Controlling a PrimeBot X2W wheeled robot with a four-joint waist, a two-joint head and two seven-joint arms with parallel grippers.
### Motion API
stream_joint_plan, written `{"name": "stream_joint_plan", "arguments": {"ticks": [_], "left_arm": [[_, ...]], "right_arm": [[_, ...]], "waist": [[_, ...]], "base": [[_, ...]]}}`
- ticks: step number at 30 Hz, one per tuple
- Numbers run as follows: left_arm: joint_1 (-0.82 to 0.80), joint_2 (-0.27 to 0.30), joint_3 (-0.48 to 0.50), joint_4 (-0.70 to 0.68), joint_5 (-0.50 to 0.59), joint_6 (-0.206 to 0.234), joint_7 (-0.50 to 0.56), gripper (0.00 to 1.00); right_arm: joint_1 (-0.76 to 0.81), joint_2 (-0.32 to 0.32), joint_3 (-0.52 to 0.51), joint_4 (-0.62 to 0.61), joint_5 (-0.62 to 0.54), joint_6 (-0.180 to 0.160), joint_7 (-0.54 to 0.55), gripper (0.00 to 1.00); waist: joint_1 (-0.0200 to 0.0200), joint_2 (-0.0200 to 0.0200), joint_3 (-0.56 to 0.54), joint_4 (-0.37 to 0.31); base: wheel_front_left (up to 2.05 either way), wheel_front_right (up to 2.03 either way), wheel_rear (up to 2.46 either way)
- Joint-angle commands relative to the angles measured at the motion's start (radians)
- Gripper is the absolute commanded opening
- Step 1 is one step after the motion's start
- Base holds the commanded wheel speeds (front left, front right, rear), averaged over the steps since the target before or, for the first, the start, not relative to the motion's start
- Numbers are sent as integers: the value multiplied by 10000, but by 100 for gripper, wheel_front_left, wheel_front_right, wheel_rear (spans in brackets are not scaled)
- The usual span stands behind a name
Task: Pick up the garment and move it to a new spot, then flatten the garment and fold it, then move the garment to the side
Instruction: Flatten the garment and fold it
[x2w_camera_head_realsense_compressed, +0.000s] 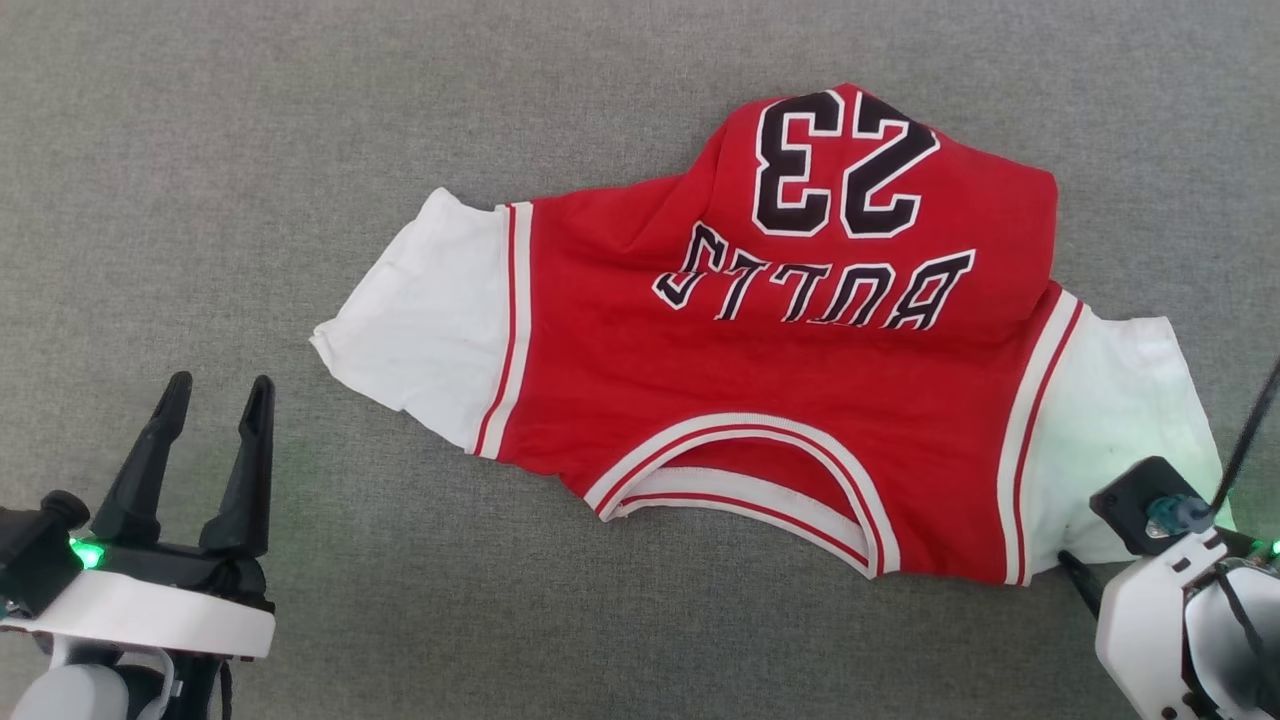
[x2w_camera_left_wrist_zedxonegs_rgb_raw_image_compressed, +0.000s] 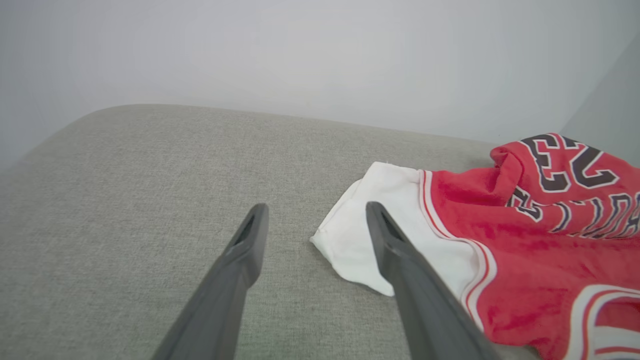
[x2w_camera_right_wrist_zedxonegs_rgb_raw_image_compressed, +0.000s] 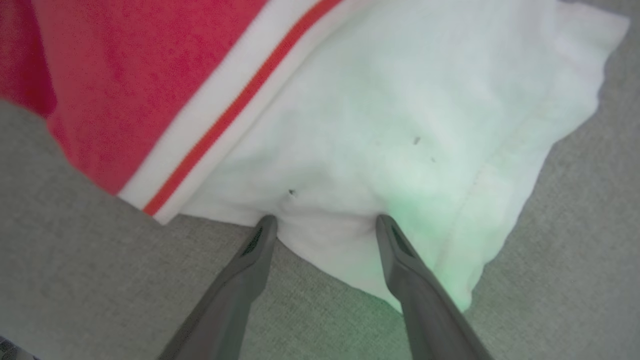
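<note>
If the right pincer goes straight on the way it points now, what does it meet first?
The white sleeve; the right pincer has its tips at the sleeve's edge, perhaps touching it.

My left gripper (x2w_camera_head_realsense_compressed: 221, 388) has long, dark, tapered fingers (x2w_camera_head_realsense_compressed: 243, 470). Its white wrist shell (x2w_camera_head_realsense_compressed: 150, 615) glows green; a black cable (x2w_camera_head_realsense_compressed: 1250, 430) crosses my right wrist (x2w_camera_head_realsense_compressed: 1150, 620).

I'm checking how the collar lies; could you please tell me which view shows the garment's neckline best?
The head view: the garment has its striped neckline showing complete there. The left wrist view catches a corner of the neckline at the frame's edge; the right wrist view looks at a white sleeve instead.
</note>
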Motion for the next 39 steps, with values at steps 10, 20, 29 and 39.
{"name": "stream_joint_plan", "arguments": {"ticks": [10,20,29,39], "left_arm": [[-539,1525,-693,-305,209,27,-47,100],[-2789,5907,-5016,-1202,-1612,27,399,100],[-6180,7491,-9580,-1676,-4151,27,3425,100],[-8327,6792,-11870,339,-3935,27,2918,100]], "right_arm": [[-397,650,270,1154,-543,-34,-390,0],[-860,1078,491,1311,-763,-34,-670,0],[-1308,1456,1017,1544,-878,-31,-791,0],[-1635,1808,1207,1797,-1014,-31,-762,0]], "waist": [[0,-1,128,-72],[0,-1,178,-339],[0,-1,429,-721],[0,-1,879,-1026]], "base": [[0,0,0],[0,0,0],[0,0,0],[0,0,0]]}}
